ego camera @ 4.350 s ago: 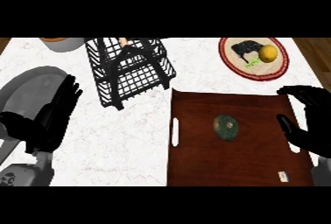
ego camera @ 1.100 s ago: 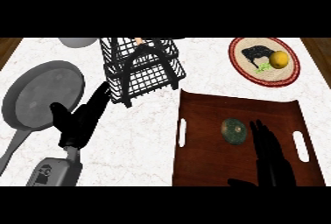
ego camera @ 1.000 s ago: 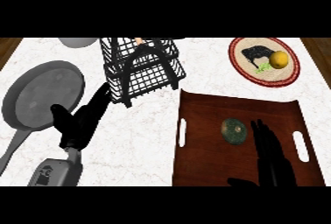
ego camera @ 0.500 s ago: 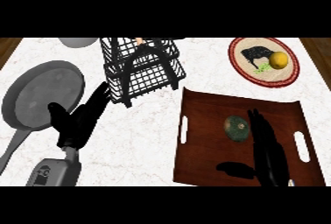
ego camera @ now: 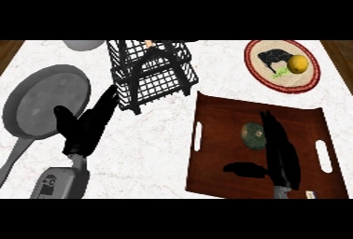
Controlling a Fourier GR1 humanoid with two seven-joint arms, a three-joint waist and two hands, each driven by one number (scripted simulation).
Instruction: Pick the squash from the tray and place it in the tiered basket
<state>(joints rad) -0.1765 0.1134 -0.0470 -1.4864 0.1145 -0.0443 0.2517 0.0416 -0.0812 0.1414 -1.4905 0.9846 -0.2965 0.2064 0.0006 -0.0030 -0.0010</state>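
While squash (ego camera: 254,135) lies upright-long on tray (ego camera: 221,163) | right robot hand (ego camera: 279,154) straight-fingered (holding nothing)

squash: the round dark green squash (ego camera: 254,135) has its right edge hidden behind the black right hand (ego camera: 281,154).
tray: the dark brown wooden tray (ego camera: 221,154) is cut off along its near edge.
basket: the black wire tiered basket (ego camera: 153,74) loses its top at the picture's top edge.
pan: the grey round frying pan's (ego camera: 41,102) handle end is cut off.

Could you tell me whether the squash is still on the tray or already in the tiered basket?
On the tray. The squash lies on the brown tray, beside the right hand; the tiered basket stands apart.
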